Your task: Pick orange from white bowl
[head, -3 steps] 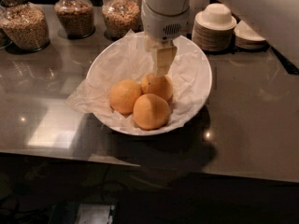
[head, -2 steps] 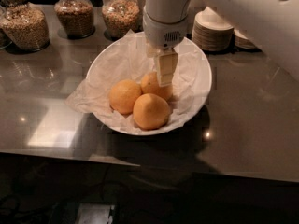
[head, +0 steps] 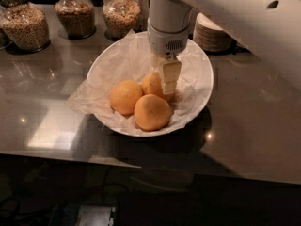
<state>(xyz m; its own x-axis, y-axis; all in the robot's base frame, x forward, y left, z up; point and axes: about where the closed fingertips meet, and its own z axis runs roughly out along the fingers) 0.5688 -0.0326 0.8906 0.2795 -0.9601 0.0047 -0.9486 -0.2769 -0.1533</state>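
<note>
The white bowl point(head: 200, 60), lined with crumpled white paper, stands mid-counter and holds three oranges. One orange point(head: 125, 97) lies at the left, one point(head: 151, 112) at the front, and the back one point(head: 152, 84) is partly hidden by my gripper point(head: 168, 81). The gripper reaches straight down from the white arm into the bowl, its pale finger point(head: 169, 75) resting against the right side of the back orange.
Three glass jars of grain point(head: 75, 14) stand along the back left of the dark counter. A stack of small plates and bowls point(head: 210, 34) sits behind the bowl at right. The counter's front edge runs below the bowl.
The gripper has dropped lower into the bowl, onto the back orange. The oranges and bowl have not moved.
</note>
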